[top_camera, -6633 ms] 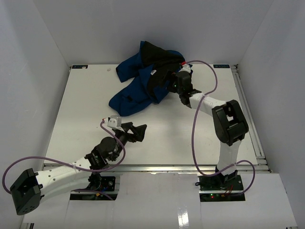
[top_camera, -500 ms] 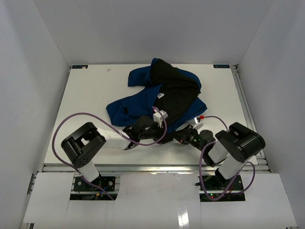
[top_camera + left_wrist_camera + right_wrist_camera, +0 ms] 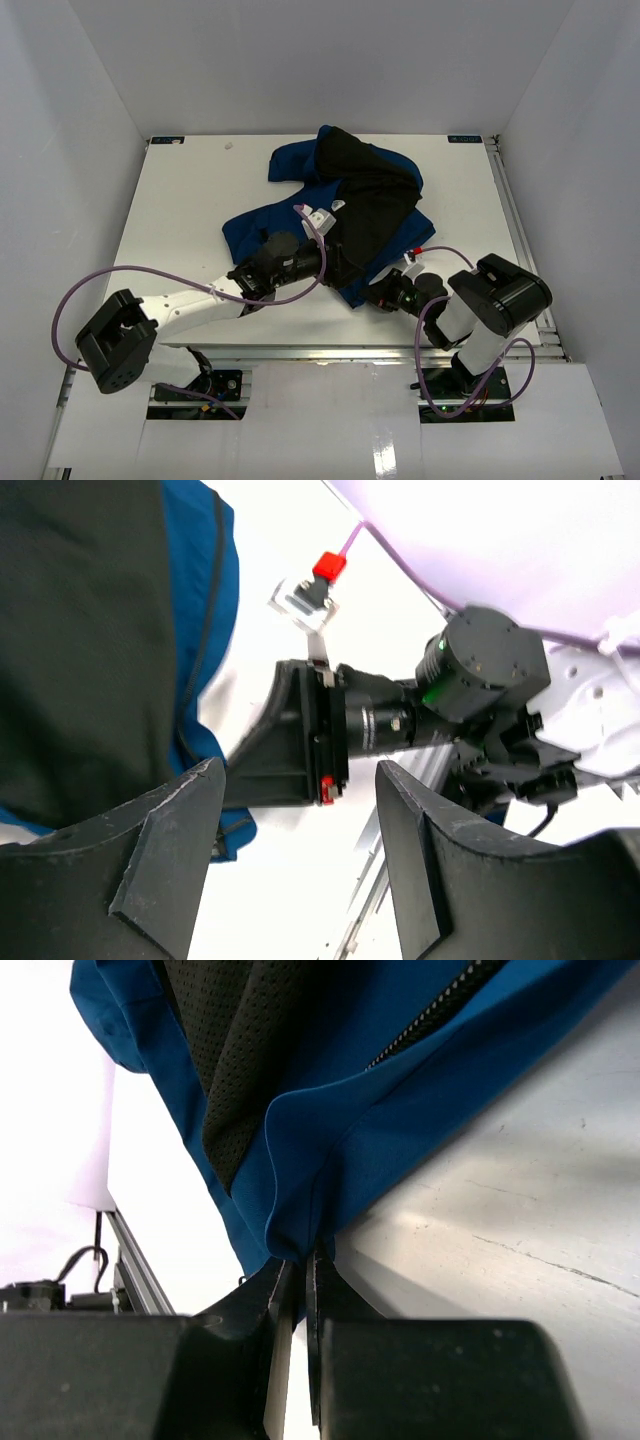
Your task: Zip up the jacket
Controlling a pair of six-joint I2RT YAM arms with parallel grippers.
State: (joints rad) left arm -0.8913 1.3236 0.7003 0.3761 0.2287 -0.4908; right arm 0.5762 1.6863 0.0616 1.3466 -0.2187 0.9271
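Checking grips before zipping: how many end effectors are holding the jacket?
1. The right end effector is shut on the blue near hem of the jacket; the left end effector is open, holding nothing.

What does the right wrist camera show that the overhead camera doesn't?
Only the right wrist view: the right gripper pinching the blue hem of the jacket, plus zipper teeth and mesh lining. Only the overhead view: the whole jacket lying open, the left arm, the right arm and the left gripper by it. Both: blue fabric, black lining, white table.
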